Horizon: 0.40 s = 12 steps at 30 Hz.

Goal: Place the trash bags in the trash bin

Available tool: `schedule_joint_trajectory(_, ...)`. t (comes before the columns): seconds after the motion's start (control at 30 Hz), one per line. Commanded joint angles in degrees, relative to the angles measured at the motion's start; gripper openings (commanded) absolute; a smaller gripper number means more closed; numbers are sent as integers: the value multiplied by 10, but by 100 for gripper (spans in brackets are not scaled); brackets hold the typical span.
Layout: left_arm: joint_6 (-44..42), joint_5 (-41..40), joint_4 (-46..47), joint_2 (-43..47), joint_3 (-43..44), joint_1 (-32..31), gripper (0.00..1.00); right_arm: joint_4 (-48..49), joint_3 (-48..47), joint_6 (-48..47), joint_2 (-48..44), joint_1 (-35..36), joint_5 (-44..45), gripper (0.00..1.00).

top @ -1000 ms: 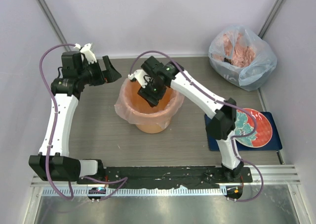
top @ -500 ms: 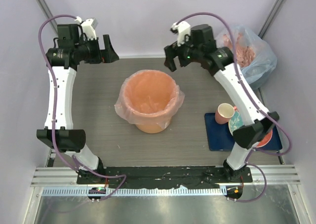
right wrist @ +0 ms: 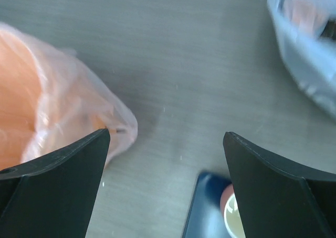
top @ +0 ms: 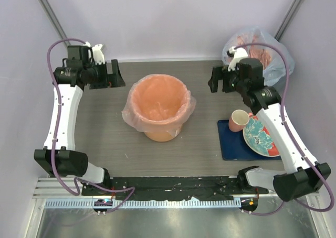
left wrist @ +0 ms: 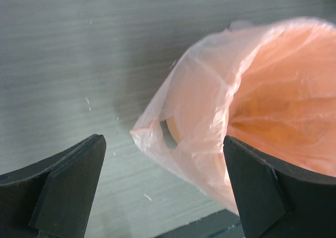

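Jaws left and right gape wide, empty; trash bin [top: 160,134] stands upright, mouth up; trash bag [top: 131,116] lines it, edge folded outward.

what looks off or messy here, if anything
Only the trash bag stands out. It lines the trash bin, but its overhang flares out loose and crinkled and hangs lower on the left side than at the front. The bin stands upright, and nothing looks spilled or damaged.

Pale lilac walls [top: 173,18] enclose an evenly lit grey wood-grain tabletop [top: 105,128].
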State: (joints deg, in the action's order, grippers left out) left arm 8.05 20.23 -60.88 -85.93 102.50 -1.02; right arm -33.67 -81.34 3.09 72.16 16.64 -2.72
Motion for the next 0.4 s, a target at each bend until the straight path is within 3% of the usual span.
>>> schedule_joint_trajectory(0.0,21,-19,16,66,-62,2,100,64,88,49,-68,-4,11,96)
schedule_joint_trajectory(0.2,38,-33,29,133,-162,3,100,77,155,37,-140,-9,14,96)
schedule_joint_trajectory(0.37,26,-43,22,158,-171,3,100,73,172,38,-177,-12,0,96)
